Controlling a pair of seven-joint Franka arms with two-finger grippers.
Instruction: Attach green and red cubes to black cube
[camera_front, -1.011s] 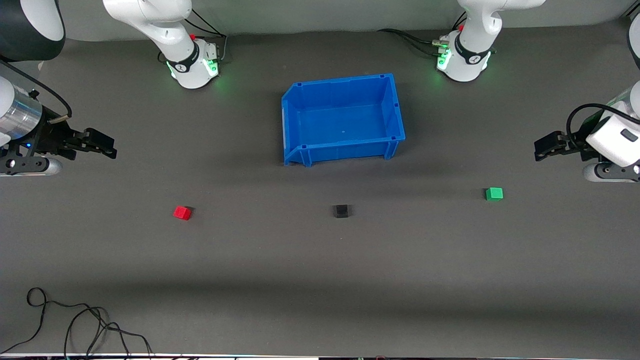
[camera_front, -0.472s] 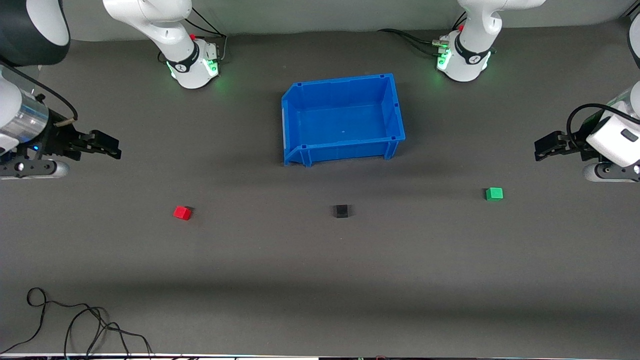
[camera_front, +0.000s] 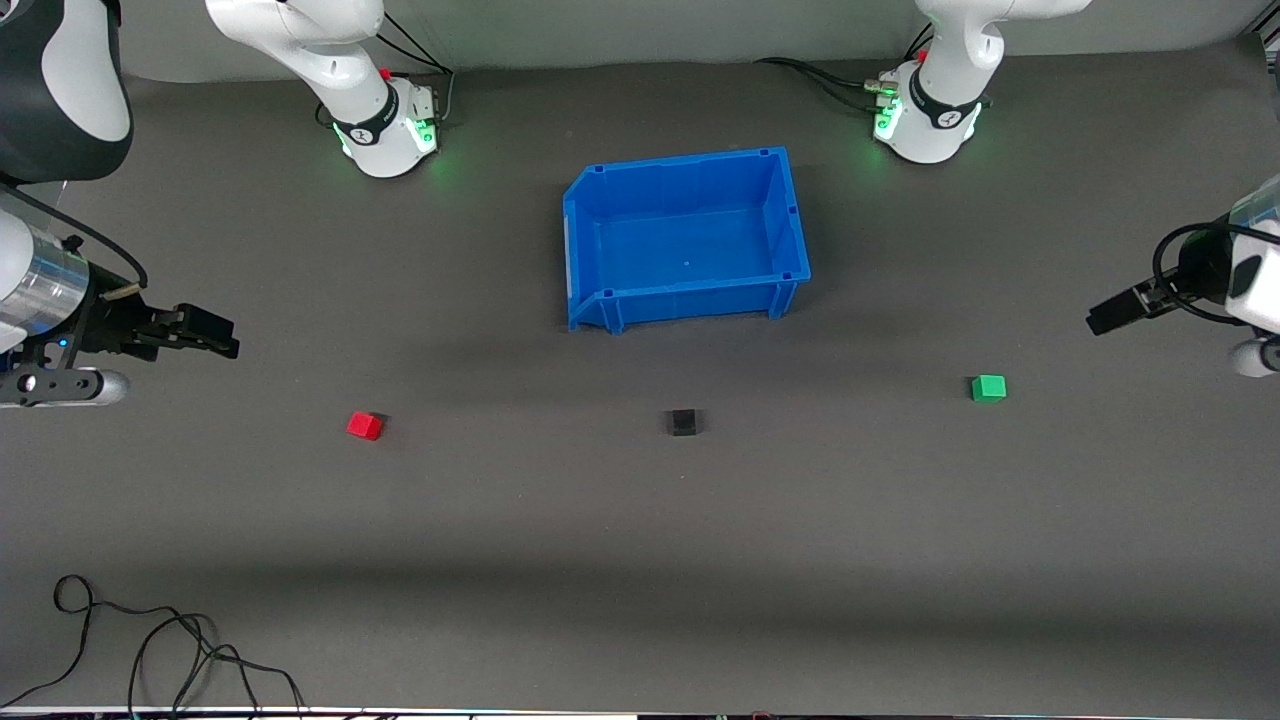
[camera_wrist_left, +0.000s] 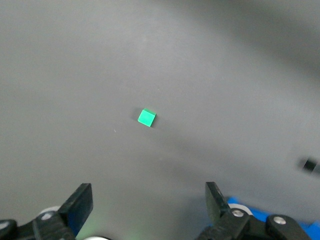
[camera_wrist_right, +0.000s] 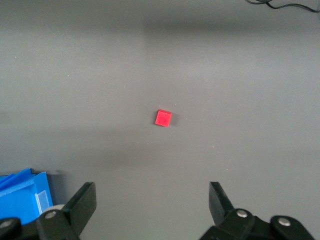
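Both arms shifted since earlier: left gripper (camera_wrist_left: 147, 212) spread above green cube (camera_front: 988, 388), right gripper (camera_wrist_right: 152, 212) spread above red cube (camera_front: 365, 425); centre, descend squarely.

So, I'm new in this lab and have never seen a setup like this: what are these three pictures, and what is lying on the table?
These are two robot arms bolted to one table, each ending in a two-finger claw. The wide picture looks down from a high camera facing them. The other two come from cameras on the arms' wrists, looking past each claw's open fingers.

The left claw hangs over the table near the green cube; the right claw hangs near the red cube. Neither holds anything.

The black cube sits between the coloured ones, nearer the front camera than the blue bin, which has nothing in it. A loose cable lies at the table's near edge.
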